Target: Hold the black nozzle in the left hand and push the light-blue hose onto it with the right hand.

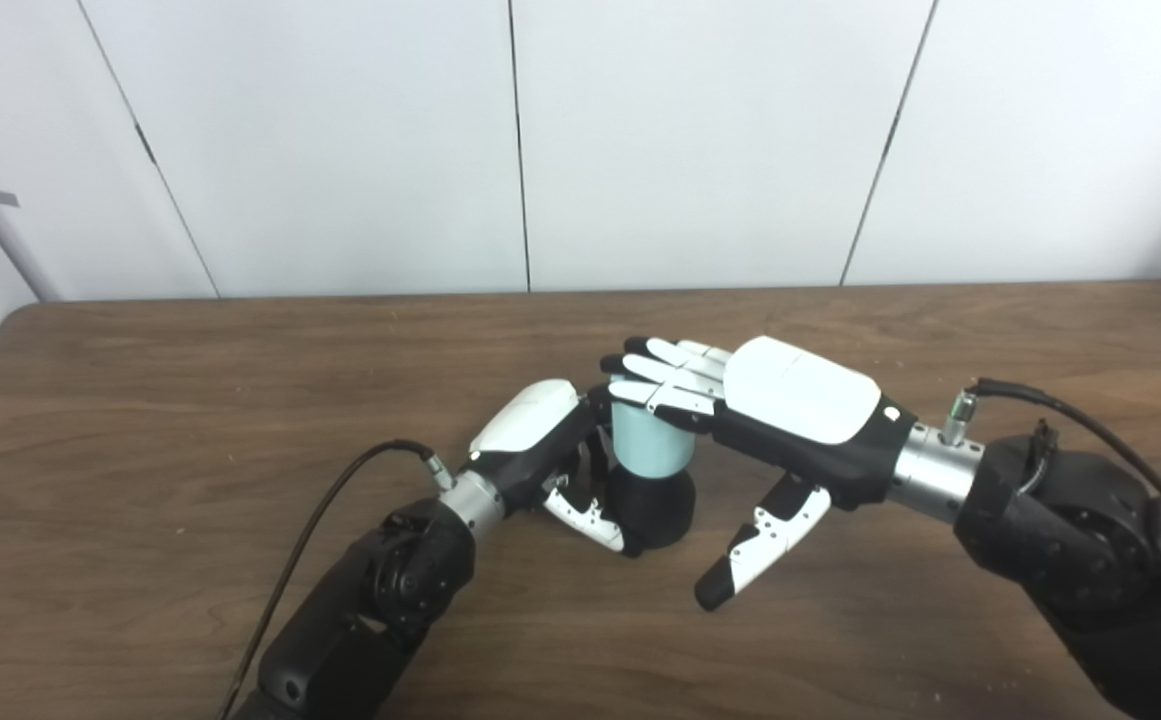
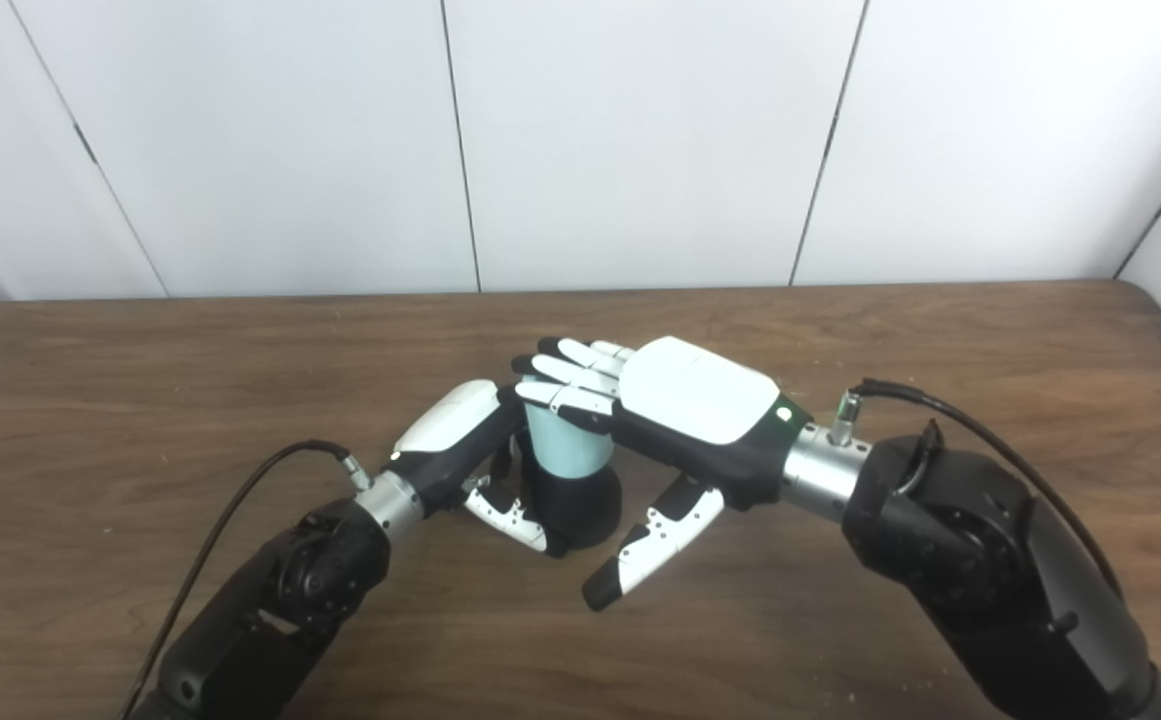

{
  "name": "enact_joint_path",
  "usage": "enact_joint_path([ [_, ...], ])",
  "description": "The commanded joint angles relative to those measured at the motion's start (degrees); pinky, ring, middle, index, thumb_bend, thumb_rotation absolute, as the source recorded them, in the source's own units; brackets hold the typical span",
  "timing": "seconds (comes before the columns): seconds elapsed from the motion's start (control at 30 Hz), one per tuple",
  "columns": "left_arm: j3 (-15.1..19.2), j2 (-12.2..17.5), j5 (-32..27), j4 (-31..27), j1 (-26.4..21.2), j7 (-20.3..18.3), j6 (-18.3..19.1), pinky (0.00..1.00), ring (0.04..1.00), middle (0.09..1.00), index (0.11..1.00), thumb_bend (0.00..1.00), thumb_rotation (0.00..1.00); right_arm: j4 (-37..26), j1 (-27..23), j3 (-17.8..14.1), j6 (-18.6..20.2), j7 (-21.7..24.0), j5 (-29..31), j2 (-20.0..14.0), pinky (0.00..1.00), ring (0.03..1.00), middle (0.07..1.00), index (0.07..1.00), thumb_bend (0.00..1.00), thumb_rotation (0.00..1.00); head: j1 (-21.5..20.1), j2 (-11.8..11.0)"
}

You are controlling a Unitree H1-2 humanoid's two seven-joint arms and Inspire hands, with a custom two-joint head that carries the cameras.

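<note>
The black nozzle (image 1: 652, 505) stands upright on the wooden table (image 1: 140, 400), with the light-blue hose (image 1: 648, 445) sitting upright on top of it. My left hand (image 1: 540, 450) wraps the nozzle's base from the left, thumb curled across its front. My right hand (image 1: 790, 410) lies flat, palm down, over the hose; its fingers (image 1: 665, 375) rest on the hose's top end. Its thumb (image 1: 765, 545) hangs down apart, to the right of the nozzle, touching nothing. The joint between hose and nozzle is in plain view below the right hand's fingers.
White wall panels (image 1: 700, 140) rise behind the table's far edge. Cables run from both wrists, one at the left (image 1: 340, 490) and one at the right (image 1: 1070, 410). Bare wood surrounds the hands on all sides.
</note>
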Motion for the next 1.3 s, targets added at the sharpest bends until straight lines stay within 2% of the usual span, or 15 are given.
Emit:
enact_joint_path([
  [0.0,0.0,2.1,2.8,1.6,0.6,-1.7,3.2,0.35,0.439,0.451,0.49,0.53,0.0,1.1,1.6,2.8,-1.9,3.6,1.8,-0.7,0.99,1.0,0.993,0.953,0.79,0.89,0.0,0.1],
  [0.27,0.2,2.2,2.5,1.7,0.4,-1.8,2.9,0.35,0.426,0.45,0.489,0.53,0.0,0.8,3.0,1.9,-0.6,1.6,-0.1,-1.1,0.97,1.0,0.992,0.957,0.76,0.88,-0.2,0.2],
  [0.53,0.3,2.4,2.4,1.7,0.3,-1.8,2.6,0.33,0.398,0.439,0.489,0.53,0.0,-0.1,5.2,1.3,4.1,0.4,-2.5,0.0,0.95,1.0,1.0,0.974,0.72,0.83,-0.1,0.5],
  [0.7,0.3,2.3,2.5,1.5,0.4,-1.9,2.9,0.33,0.403,0.446,0.486,0.53,0.0,-0.3,4.7,1.9,4.7,0.8,-4.7,-0.1,0.95,1.0,1.0,0.976,0.72,0.82,-0.1,0.7],
  [0.87,0.2,2.3,2.7,1.3,0.5,-1.9,2.9,0.33,0.402,0.451,0.485,0.53,0.0,-0.8,4.5,2.0,6.6,2.1,-4.3,-0.1,0.94,1.0,1.0,0.983,0.72,0.82,0.0,0.9],
  [1.27,0.1,2.2,2.9,1.4,0.3,-1.8,3.0,0.34,0.422,0.456,0.485,0.53,0.0,-1.2,3.6,3.1,5.3,1.8,-4.3,-0.4,0.94,1.0,1.0,0.985,0.72,0.82,0.2,1.1],
])
